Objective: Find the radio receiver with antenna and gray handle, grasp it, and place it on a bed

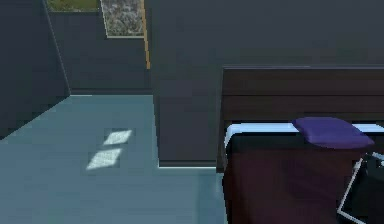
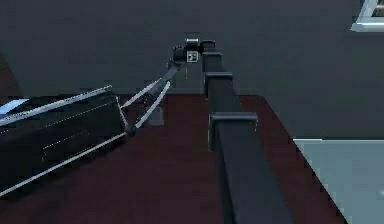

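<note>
Nearest the lens, the arm (image 2: 235, 150) runs as a dark square bar up from the arm side view's bottom edge, out over the dark red cover of the bed (image 2: 180, 175). At its far end the pincer (image 2: 140, 112) reaches down to the left with its thin fingers (image 2: 150, 98), right at the corner of the radio (image 2: 55, 135). The radio is a dark box with pale lines along it, lying on the cover at that view's left.

With the radio on the cover right at the fingers, I cannot tell whether the pincer holds it or how its fingers are set.

Judging by this, finding and carrying look done, and the radio seems to be on the bed already. What is likely left is to let go and draw the arm back.

For room, the cover ends just right of the arm, where pale floor (image 2: 345, 180) begins, so the radio lies well in from that edge. In the forward view the headboard (image 1: 300, 95) and a purple pillow (image 1: 330, 130) close off the head of the bed. The floor (image 1: 70, 150) on that view's left lies open toward the wall, which carries a picture (image 1: 123, 18).
</note>
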Motion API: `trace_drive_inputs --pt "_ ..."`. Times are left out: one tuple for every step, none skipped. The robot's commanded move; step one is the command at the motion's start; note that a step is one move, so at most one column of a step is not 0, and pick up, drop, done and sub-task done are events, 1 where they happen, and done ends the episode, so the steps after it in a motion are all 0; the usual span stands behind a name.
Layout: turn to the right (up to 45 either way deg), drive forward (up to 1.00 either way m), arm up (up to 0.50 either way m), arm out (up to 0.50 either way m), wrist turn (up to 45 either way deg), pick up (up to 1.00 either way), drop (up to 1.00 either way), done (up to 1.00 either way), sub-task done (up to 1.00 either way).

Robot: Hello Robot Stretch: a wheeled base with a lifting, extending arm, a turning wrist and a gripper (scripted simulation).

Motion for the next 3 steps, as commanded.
trace_drive_inputs --pt "0.0 0.00 0.00 0.00 39.0 0.00 0.00 0.00 0.00" --pt "0.0 0.00 -0.20 0.00 0.0 0.00 0.00 0.00 0.00" --pt "0.0 0.00 -0.32 0.00 0.0 0.00 0.00 0.00 0.00"
